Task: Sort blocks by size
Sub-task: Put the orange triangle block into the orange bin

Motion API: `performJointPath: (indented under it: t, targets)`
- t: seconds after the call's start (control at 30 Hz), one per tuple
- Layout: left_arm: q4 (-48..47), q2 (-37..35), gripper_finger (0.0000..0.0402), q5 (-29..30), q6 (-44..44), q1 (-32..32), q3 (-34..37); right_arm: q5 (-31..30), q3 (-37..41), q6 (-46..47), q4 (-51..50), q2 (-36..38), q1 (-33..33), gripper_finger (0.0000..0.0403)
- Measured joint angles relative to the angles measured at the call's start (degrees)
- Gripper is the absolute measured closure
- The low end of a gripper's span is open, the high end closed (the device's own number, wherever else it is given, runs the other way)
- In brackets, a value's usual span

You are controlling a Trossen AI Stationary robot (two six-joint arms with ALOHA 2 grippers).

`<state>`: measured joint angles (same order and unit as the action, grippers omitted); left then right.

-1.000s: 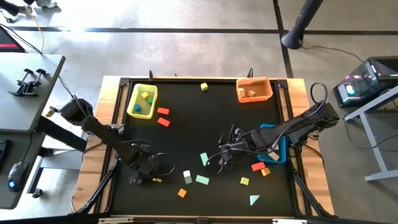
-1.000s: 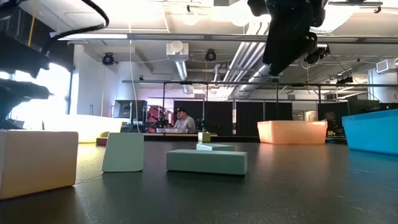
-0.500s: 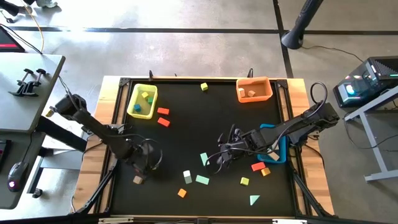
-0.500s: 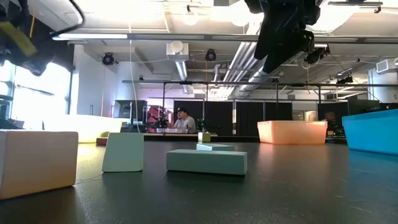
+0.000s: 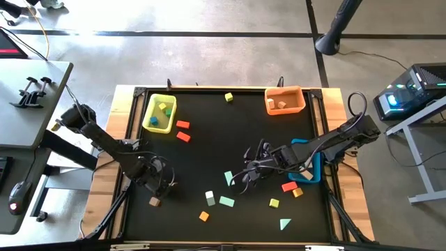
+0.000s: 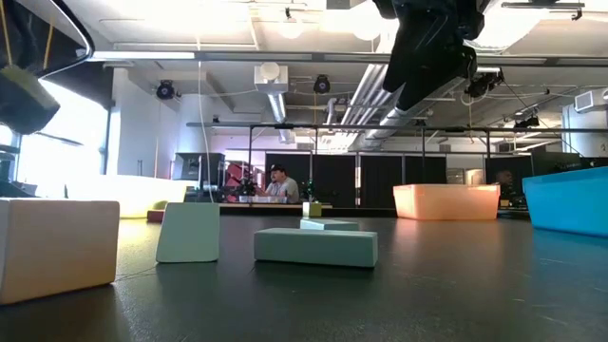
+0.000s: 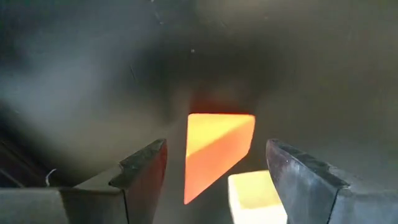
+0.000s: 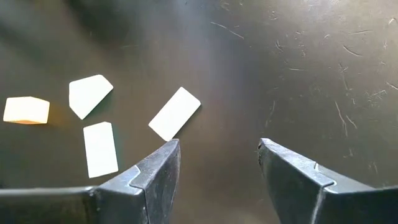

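1 tan block (image 5: 154, 201) below open left claw (image 5: 164, 183).

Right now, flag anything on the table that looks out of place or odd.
Nothing looks damaged or spilled. Loose blocks lie scattered on the black table, unsorted, while the yellow bin and orange bin each already hold a few.

Left hand (image 5: 162, 188) and right hand (image 5: 249, 176) open, raised, empty.

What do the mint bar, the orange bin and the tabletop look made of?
Mint bar: probably painted wood, matte with crisp edges. Orange bin: likely plastic, since light glows through its wall. Tabletop: dark matte sheet, scuffed; material unclear.
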<state>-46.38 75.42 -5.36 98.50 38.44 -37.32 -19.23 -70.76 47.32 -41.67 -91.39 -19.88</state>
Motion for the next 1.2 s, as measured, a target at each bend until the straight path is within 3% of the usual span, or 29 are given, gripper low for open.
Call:
performJointPath:
  t: [0.1, 0.2, 0.47, 0.57, 0.9, 1.03, 1.2]
  targets:
    - [-0.4, -0.3, 0.014, -0.6, -6.7, 0.0, 0.0, 0.0, 0.0, -1.0, 0.0, 0.0, 0.0, 0.0191]
    - [-0.5, -0.5, 0.014, -0.1, -18.8, 0.0, 0.0, 0.2, 0.0, -1.3, 0.0, 0.0, 0.0, 0.0191]
    - [-2.0, -0.5, 0.014, 0.6, -66.4, 1.2, 0.0, 0.2, 0.0, -2.3, 0.0, 0.0, 0.0, 0.0191]
    - [-1.9, -0.5, 0.014, 1.2, -77.6, 2.1, 0.0, 0.3, 0.0, -1.1, 0.0, 0.0, 0.0, 0.0191]
    - [0.0, 2.6, 0.0148, 3.1, -80.2, 4.2, 0.0, 0.3, 0.0, 1.2, 0.0, 0.0, 0.0, 0.0191]
    - [1.4, 4.5, 0.018, 3.2, -80.2, 4.9, 0.0, 0.3, 0.0, 1.2, 0.0, 0.0, 0.0, 0.0191]
    - [1.6, 5.7, 0.0249, 3.6, -78.4, 5.1, 0.0, 0.3, 0.0, 2.7, 0.0, 0.0, -0.2, 0.0191]
